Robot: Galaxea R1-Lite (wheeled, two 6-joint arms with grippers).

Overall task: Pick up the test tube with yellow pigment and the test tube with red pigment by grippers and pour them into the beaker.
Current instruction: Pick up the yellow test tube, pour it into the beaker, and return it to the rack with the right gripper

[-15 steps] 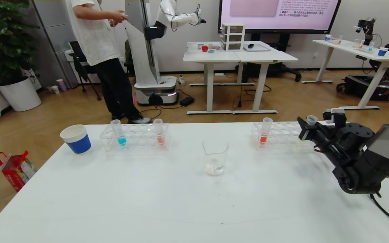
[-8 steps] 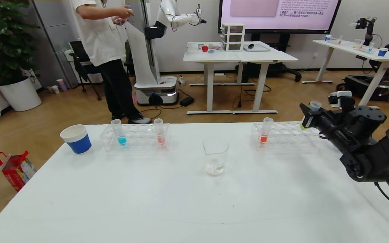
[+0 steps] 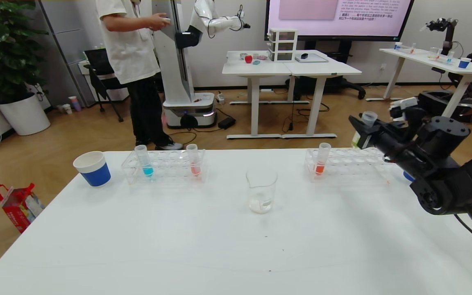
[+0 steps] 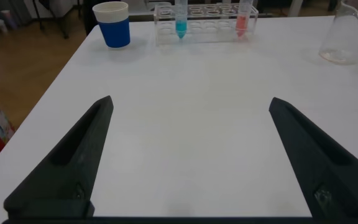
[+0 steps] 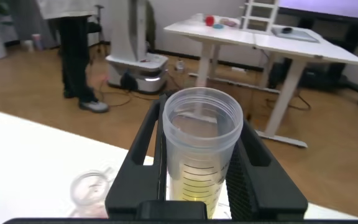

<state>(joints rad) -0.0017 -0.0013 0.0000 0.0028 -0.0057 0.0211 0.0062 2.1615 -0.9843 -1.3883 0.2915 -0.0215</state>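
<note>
Clamped on the test tube with yellow pigment (image 3: 368, 123), the right gripper (image 3: 366, 132) hangs in the head view above the far right end of the right rack (image 3: 344, 164) — the tube clear of the rack and upright. An orange-red tube (image 3: 322, 159) stands in that rack. The beaker (image 3: 261, 191) sits mid-table; the test tube with red pigment (image 3: 193, 160) and a turquoise tube (image 3: 144, 161) stand in the left rack (image 3: 164, 166), beside a blue paper cup (image 3: 92, 168).

From the left wrist, the left gripper (image 4: 188, 158) hovers low over the table (image 4: 191, 124), fingers spread wide, holding nothing.

From the right wrist, black fingers (image 5: 143, 148) press both sides of the yellow tube (image 5: 201, 152) — its rim open.
</note>
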